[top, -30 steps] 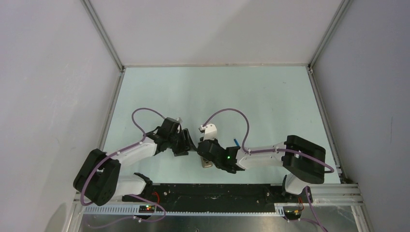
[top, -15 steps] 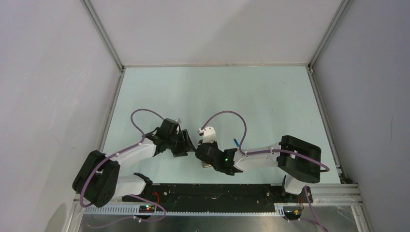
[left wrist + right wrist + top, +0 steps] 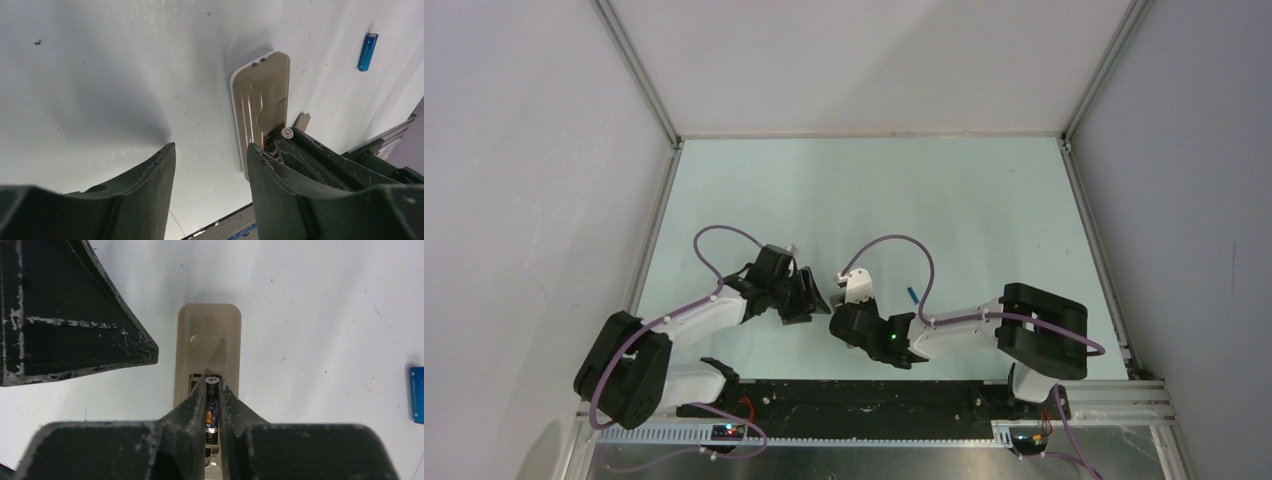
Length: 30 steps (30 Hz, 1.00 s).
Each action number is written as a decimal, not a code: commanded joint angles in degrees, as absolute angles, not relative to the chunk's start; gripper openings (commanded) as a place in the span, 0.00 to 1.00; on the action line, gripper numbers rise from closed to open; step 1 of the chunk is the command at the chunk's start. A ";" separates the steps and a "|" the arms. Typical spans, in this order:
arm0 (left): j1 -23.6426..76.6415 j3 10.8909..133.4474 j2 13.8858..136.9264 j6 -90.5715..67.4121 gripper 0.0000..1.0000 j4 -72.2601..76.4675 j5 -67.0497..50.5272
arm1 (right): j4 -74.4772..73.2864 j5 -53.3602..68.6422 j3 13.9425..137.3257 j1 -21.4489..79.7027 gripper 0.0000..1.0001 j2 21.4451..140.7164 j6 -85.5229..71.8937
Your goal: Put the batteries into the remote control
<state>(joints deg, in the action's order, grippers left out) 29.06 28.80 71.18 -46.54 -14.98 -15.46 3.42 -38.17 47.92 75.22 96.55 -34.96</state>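
Note:
The remote control lies back-up on the table, its beige-grey back showing and the battery bay open at its near end. My right gripper is shut on the dark battery and holds it lengthwise in the open bay. In the top view the right gripper covers the remote. My left gripper is open and empty just left of the remote, not touching it. The blue battery lies loose on the table to the right, and also shows in the top view.
A small flat beige-grey cover piece lies beside the remote, close to the right gripper's fingers. The left gripper's finger stands close at the remote's left. The black front rail runs just in front of the grippers, on the near side.
My right gripper has shifted a little left and toward the near edge, now covering the remote in the top view. The left gripper has barely moved.

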 commanded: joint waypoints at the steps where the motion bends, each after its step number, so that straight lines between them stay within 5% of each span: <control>1: 28.63 27.94 69.88 -46.71 0.59 -14.07 -15.74 | 3.16 -41.80 46.95 76.00 0.14 95.47 -35.85; 25: 28.35 27.95 70.16 -46.67 0.60 -14.04 -15.37 | 2.44 -42.12 46.85 78.92 0.29 92.05 -31.92; 30: 28.39 27.95 70.05 -46.74 0.61 -14.06 -15.40 | 1.26 -39.07 46.85 78.06 0.48 88.31 -34.02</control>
<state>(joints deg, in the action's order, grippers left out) 28.84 28.23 71.18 -46.54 -14.83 -15.46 1.54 -39.66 46.72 78.52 92.88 -32.51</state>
